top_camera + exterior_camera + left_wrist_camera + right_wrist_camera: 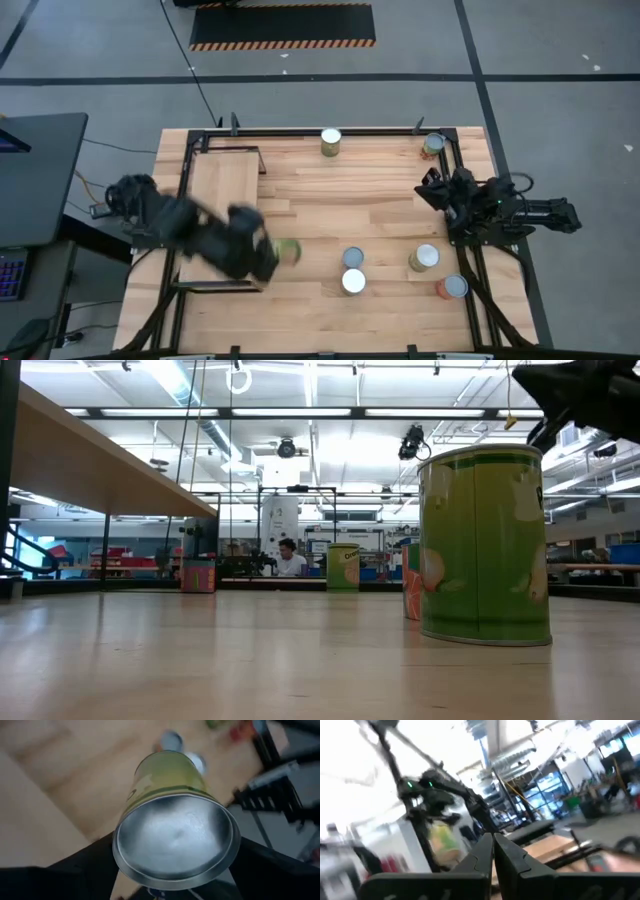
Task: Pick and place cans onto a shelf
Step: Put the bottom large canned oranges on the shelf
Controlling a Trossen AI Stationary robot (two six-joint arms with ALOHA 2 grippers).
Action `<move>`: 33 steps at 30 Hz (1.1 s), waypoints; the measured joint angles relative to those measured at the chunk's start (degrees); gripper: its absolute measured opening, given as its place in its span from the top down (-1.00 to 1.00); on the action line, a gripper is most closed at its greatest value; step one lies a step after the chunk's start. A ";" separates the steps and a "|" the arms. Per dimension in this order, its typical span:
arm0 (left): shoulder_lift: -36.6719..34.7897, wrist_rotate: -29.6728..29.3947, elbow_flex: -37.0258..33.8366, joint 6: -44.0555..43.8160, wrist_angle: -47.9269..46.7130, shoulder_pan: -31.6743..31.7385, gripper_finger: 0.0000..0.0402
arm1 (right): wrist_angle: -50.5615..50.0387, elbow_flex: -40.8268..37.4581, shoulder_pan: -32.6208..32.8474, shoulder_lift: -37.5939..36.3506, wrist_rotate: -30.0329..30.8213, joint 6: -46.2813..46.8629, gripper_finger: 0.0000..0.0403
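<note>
My left gripper (pixel 263 252) is shut on an olive-green can (pixel 288 250) beside the near end of the shelf (pixel 222 185), a pale board in a black frame. In the left wrist view the can's silver end (pixel 175 840) faces the camera. My right gripper (pixel 432 190) is shut and empty at the table's right side; its fingers meet in the right wrist view (pixel 494 845). Two cans (pixel 331 141) (pixel 433 146) stand on their bases at the far edge. Several more cans (pixel 353 270) (pixel 424 258) (pixel 452 288) stand near the front right. My left gripper pinches the can between its two fingers (pixel 87 865), on the side wall just behind the silver end's rim (pixel 122 862). The can lies tipped over. Its long axis sticks out ahead of the fingers toward the table's right, and it looks clear of the tabletop.
In the low view a large green can (pixel 485 545) stands close to the camera, with others (pixel 343 567) (pixel 198 575) farther back. The shelf's underside (pixel 90 465) spans the left. A person sits in the room behind. Black frame rails run along the table's left and right edges.
</note>
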 joint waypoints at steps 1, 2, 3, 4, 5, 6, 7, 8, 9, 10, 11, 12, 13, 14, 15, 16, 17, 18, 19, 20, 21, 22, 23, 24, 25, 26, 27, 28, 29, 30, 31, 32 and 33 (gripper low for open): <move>-0.75 0.26 0.00 2.09 -0.27 2.82 -0.60 | -0.40 0.00 0.00 0.04 0.81 2.96 0.89; -1.74 0.31 -0.59 4.64 0.51 5.73 -0.60 | -0.59 0.00 0.00 0.15 1.32 4.88 0.89; -2.95 0.75 -1.58 7.05 0.55 8.34 -0.60 | -0.20 0.02 0.03 0.65 1.48 5.90 0.89; -3.71 1.25 -2.44 9.53 -0.15 11.17 -0.60 | -0.16 0.15 0.18 1.30 1.57 6.71 0.89; -4.44 1.79 -3.06 12.33 -0.18 14.52 -0.60 | -0.83 0.59 0.48 1.90 2.22 7.32 0.89; -5.42 2.77 -3.92 15.11 0.39 17.65 -0.60 | -1.17 1.70 0.84 2.94 3.14 7.69 0.89; -6.65 3.74 -5.02 17.75 0.36 20.55 -0.60 | -0.78 3.42 1.23 4.34 3.96 7.69 0.89; -7.98 4.58 -6.05 20.66 -0.02 23.36 -0.60 | -0.37 5.46 1.59 5.82 4.88 7.37 0.89; -9.17 5.27 -6.87 23.71 -0.11 26.33 -0.60 | -0.45 7.84 1.97 7.61 5.49 6.50 0.89; -10.25 5.88 -7.82 26.19 0.26 29.05 -0.60 | -1.33 10.54 2.32 9.66 5.70 5.29 0.90; -11.65 6.92 -9.08 27.93 0.28 31.72 -0.60 | -2.97 13.59 2.69 12.09 5.90 4.10 0.91; -12.96 8.25 -10.55 29.09 -0.03 34.45 -0.60 | -4.94 16.85 3.08 14.62 5.92 2.93 0.92; -14.02 9.38 -11.74 29.60 -0.10 36.96 -0.60 | -7.35 20.10 3.48 17.15 5.91 1.70 0.93; -15.41 10.80 -13.00 30.56 0.20 39.61 -0.60 | -10.05 23.65 3.76 19.85 5.91 0.50 0.94; -17.06 12.32 -14.58 31.87 0.28 42.06 -0.60 | -12.60 27.00 4.12 22.62 5.91 -0.49 0.95; -18.64 13.55 -16.03 33.32 -0.05 44.47 -0.60 | -15.58 30.12 4.48 25.46 5.93 -1.21 0.95; -20.13 14.55 -17.24 34.75 -0.11 46.57 -0.60 | -18.21 33.11 4.76 28.19 5.93 -1.97 0.95; -21.50 15.34 -18.37 36.28 0.13 48.56 -0.60 | -20.79 35.84 4.94 30.65 5.92 -2.39 0.95; -22.83 16.52 -19.63 37.88 0.17 50.66 -0.60 | -23.30 38.52 5.05 33.29 5.91 -2.64 0.95; -24.26 17.97 -20.86 39.38 0.00 52.68 -0.60 | -25.44 41.17 5.03 35.81 5.74 -2.62 0.94; -25.48 19.76 -21.85 40.66 0.02 54.74 -0.60 | -27.54 43.74 5.03 38.20 5.34 -2.53 0.92; -26.75 21.58 -22.74 41.69 0.22 56.52 -0.60 | -29.94 46.23 4.97 40.42 4.59 -2.57 0.90; -28.22 23.29 -23.75 42.76 0.17 58.29 -0.60 | -32.58 48.94 4.65 42.71 3.59 -3.24 0.87; -29.58 24.30 -24.80 44.42 0.03 59.79 -0.60 | -34.94 51.56 4.26 44.80 3.09 -4.54 0.84; -30.91 24.50 -25.80 46.55 0.12 61.18 -0.60 | -36.97 53.99 3.94 46.93 2.88 -5.90 0.80; -32.29 24.40 -26.98 48.73 0.24 62.52 -0.60 | -38.84 56.54 3.67 48.86 2.92 -7.10 0.77; -33.67 23.73 -28.24 50.14 0.12 63.77 -0.60 | -40.31 58.77 3.51 50.67 2.94 -8.19 0.73; -34.87 22.68 -29.51 51.28 0.09 64.98 -0.60 | -41.06 60.80 3.30 52.33 2.96 -9.05 0.70; -36.15 22.10 -30.85 51.98 0.22 66.20 -0.60 | -41.50 62.60 3.18 53.88 3.00 -9.96 0.67; -37.44 21.63 -32.38 52.71 0.10 67.66 -0.60 | -41.89 64.13 3.16 55.21 2.96 -10.89 0.64; -38.63 21.33 -33.78 52.80 0.03 69.04 -0.60 | -41.95 65.42 3.17 56.41 2.96 -11.75 0.61; -39.62 21.21 -35.06 52.96 0.07 70.34 -0.60 | -41.98 66.67 3.17 57.53 2.95 -12.67 0.59; -40.38 20.95 -36.18 52.96 0.10 71.42 -0.60 | -41.98 67.78 3.17 58.49 2.94 -13.54 0.56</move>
